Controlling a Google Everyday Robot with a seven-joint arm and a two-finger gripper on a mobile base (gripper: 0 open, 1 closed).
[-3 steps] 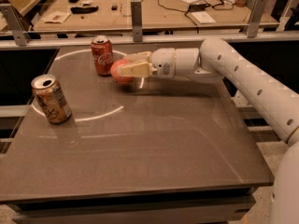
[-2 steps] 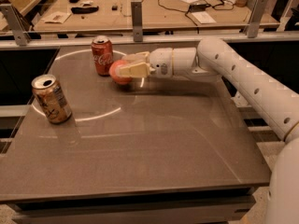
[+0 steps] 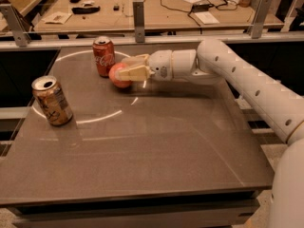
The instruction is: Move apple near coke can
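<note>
Basically, jaws are at the far-left part of the bench (image 3: 166,141), reaching in from the right on the white arm (image 3: 247,84), and up against the apple (image 3: 117,76). One tan finger (image 3: 135,72) shows across its front, the other across its top-rear. Apple sits at the fingertips, i.e. left of the wrist. Can't tell if it rests on the bench or hangs just above. Coke can (image 3: 103,56) stands upright just beside the apple, to the left and slightly behind. Gap is v. narrow, maybe touching. Tan-gold can (image 3: 51,101) is well apart, front-left. Judgement: goal approx. met. What's left is to pull back rightward, away from the can, w/o rolling the apple.
</note>
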